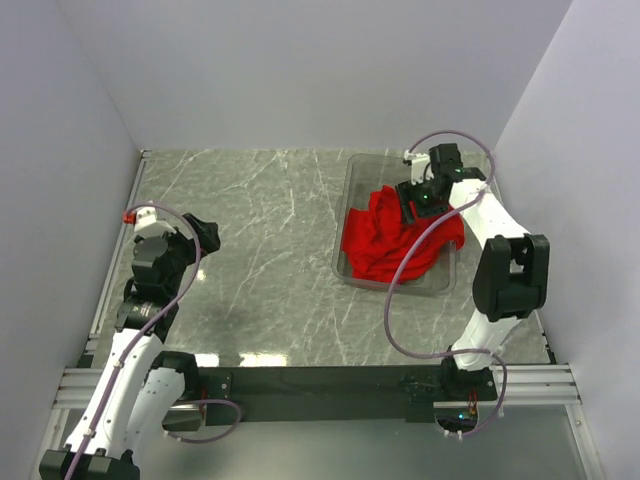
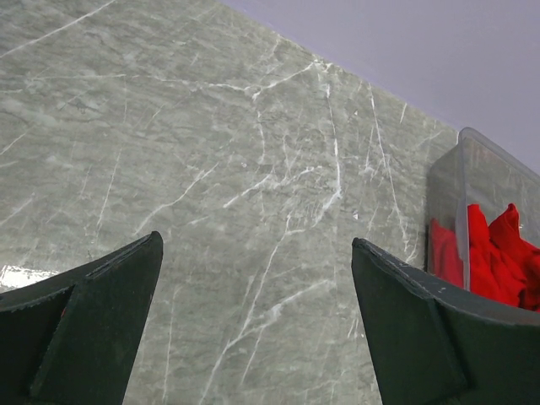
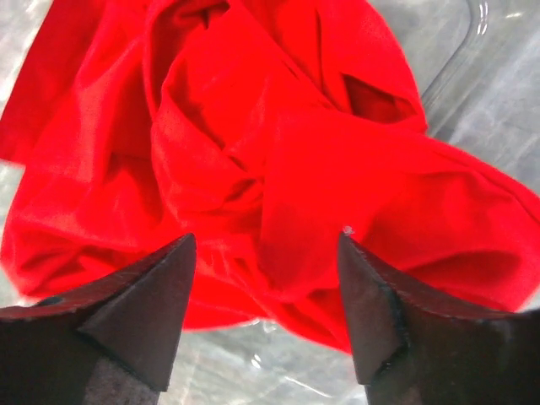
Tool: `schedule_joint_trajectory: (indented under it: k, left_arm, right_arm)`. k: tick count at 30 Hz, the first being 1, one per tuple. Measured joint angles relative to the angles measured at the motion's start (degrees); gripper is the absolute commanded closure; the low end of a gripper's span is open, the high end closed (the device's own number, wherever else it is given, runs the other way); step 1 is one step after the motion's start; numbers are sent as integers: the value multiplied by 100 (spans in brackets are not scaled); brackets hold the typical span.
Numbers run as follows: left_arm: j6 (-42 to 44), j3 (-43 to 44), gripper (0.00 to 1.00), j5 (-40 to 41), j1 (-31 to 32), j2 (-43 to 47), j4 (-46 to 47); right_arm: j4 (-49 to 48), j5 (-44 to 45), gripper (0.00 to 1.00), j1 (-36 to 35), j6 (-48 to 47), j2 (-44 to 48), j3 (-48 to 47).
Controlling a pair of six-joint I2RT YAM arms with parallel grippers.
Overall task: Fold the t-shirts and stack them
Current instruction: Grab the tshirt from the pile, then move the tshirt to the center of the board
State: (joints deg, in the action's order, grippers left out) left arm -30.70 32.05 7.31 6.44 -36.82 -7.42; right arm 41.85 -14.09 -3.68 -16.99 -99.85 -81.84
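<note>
1. Top external view: we see the red t-shirt [image 1: 385, 245] crumpled inside the clear bin [image 1: 352, 185], at the far right side of the marble table [image 1: 260, 210]
2. The right gripper [image 1: 425, 200] hangs just above the t-shirt, and in the right wrist view its jaws stand apart, with nothing clamped between them
3. The left gripper [image 1: 205, 228] is well apart from the bin, over the table, its jaws wide apart
</note>
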Motion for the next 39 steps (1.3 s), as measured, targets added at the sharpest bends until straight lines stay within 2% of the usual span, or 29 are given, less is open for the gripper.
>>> schedule_joint_trajectory:
  k: [1,3,4,6,7,8,14,17,19,25,30,34,39]
  left_arm:
    - [-4,0,1,0,0,24,-22]
    - [-15,0,1,0,0,68,-66]
    - [-17,0,0,2,0,85,-76]
    - [-17,0,1,2,0,136,-98]
    - [-17,0,1,2,0,157,-107]
    - [-17,0,1,2,0,184,-107]
    - [-15,0,1,2,0,275,-109]
    - [-13,0,1,4,0,291,-109]
    - [-13,2,0,4,0,299,-109]
    - [-13,13,1,4,0,332,-111]
    - [-15,22,1,13,0,345,-140]
    - [-22,22,1,52,0,442,-199]
    - [-31,22,0,149,0,564,-223]
  right_arm:
    - [-72,111,43,-59,79,-70,4]
    - [-179,339,54,-138,225,-238,11]
    - [-210,448,65,-157,299,-350,11]
    - [-243,601,74,-160,407,-525,20]
    - [-271,675,93,-160,452,-590,46]
    - [-273,743,100,-160,466,-623,76]
    - [-70,634,100,-160,494,-402,-210]
    - [118,234,100,-162,533,-63,-1102]
    - [179,0,100,-190,616,164,-2039]
    - [-389,-507,100,-542,988,1189,-4024]
    - [-1086,-852,100,-708,1639,1257,-5368]
    - [-1880,-848,100,-1056,2192,1237,-5576]
    - [-2363,-813,100,-1814,2638,824,-6008]
